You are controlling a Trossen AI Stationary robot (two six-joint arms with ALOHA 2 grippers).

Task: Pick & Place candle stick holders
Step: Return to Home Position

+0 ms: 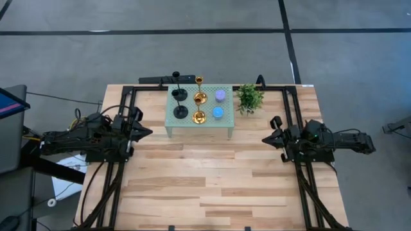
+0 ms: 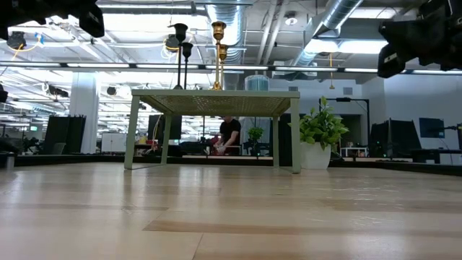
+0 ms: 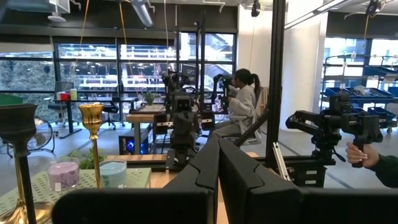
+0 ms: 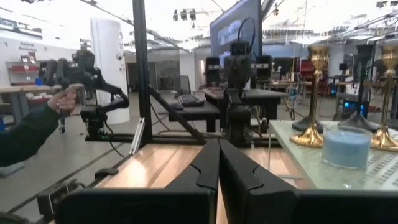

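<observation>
Two black candle stick holders (image 1: 180, 110) (image 1: 178, 92) and two gold ones (image 1: 199, 117) (image 1: 200, 97) stand upright by their round bases on a small pale green table (image 1: 221, 127) at the far middle of the wooden table. In the low view they show as black (image 2: 179, 54) and gold (image 2: 218, 50) stems on its top. My left gripper (image 1: 149, 133) is shut and empty, left of the green table. My right gripper (image 1: 265, 137) is shut and empty, to its right.
Two candles in glass jars, lilac (image 1: 220, 95) and blue (image 1: 218, 113), stand on the green table beside the holders. A small green potted plant (image 1: 250, 98) stands to its right. Black frame rails (image 1: 292, 122) run along both sides. The near half of the wooden table (image 1: 212, 192) is bare wood.
</observation>
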